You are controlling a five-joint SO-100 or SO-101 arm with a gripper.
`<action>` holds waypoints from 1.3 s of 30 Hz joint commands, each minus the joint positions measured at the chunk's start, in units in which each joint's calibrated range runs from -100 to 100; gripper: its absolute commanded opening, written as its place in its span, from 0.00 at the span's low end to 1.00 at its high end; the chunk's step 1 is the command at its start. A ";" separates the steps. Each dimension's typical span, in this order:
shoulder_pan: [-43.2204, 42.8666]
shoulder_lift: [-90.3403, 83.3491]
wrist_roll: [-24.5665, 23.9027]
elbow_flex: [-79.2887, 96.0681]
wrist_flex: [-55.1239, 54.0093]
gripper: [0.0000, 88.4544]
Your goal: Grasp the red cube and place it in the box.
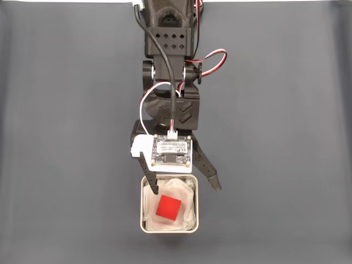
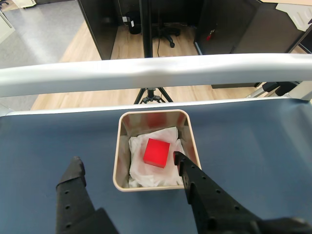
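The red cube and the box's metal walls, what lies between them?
White crumpled lining surrounds the red cube inside the box, seen in both views.

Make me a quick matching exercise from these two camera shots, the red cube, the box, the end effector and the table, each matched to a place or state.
Things:
1. red cube
2. box
3. end effector
4. table

Descriptions:
A. dark blue-grey surface under everything
B. open, holding nothing
C. lying on the white lining
D. silvery tin with rounded corners, resting on the table

Pairs: 1-C, 2-D, 3-B, 4-A
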 commanded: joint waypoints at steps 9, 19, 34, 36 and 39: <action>0.38 -5.40 -0.98 0.81 -1.73 0.47; -0.04 -6.78 -2.00 0.81 -1.73 0.47; -1.68 -25.50 -4.40 -1.29 13.10 0.00; -2.81 -32.87 -4.15 4.37 15.07 0.00; -4.52 -44.83 -3.47 14.77 17.37 0.00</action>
